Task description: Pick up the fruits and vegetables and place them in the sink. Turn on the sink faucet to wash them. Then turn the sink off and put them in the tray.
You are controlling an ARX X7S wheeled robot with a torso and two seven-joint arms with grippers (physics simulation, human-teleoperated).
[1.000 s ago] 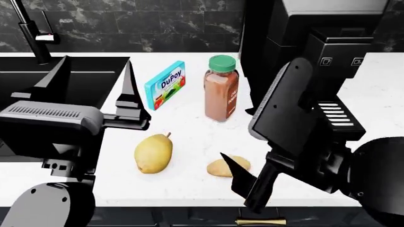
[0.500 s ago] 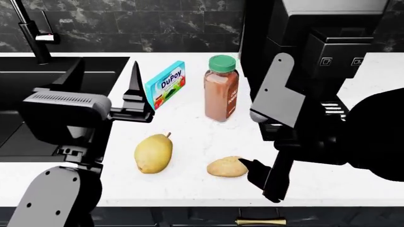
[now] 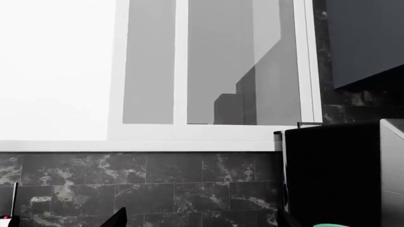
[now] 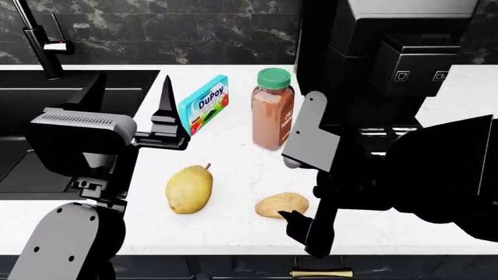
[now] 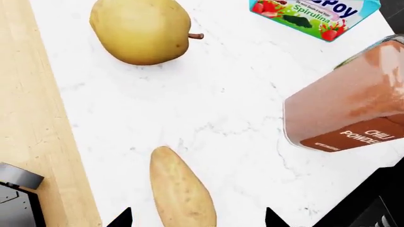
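Potato [image 4: 281, 205] and yellow fruit [image 4: 189, 189] lie on the table [image 4: 233, 166] beside the sink [image 4: 116, 87]; nothing is washed. Right gripper [image 5: 197, 216] straddles the potato, fingers apart. Left gripper [image 4: 128, 99] hovers open-fingered.

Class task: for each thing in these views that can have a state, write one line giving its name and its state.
Yellow egg-shaped fruit: lying on the white counter, not held.
Tan oval potato: lying on the counter, not held.
Orange-filled bottle: upright, green cap on.
Flat teal packet: propped on edge, tilted.
Black sink faucet: no water visible.
Left gripper: open, empty.
Right gripper: open, around the potato.
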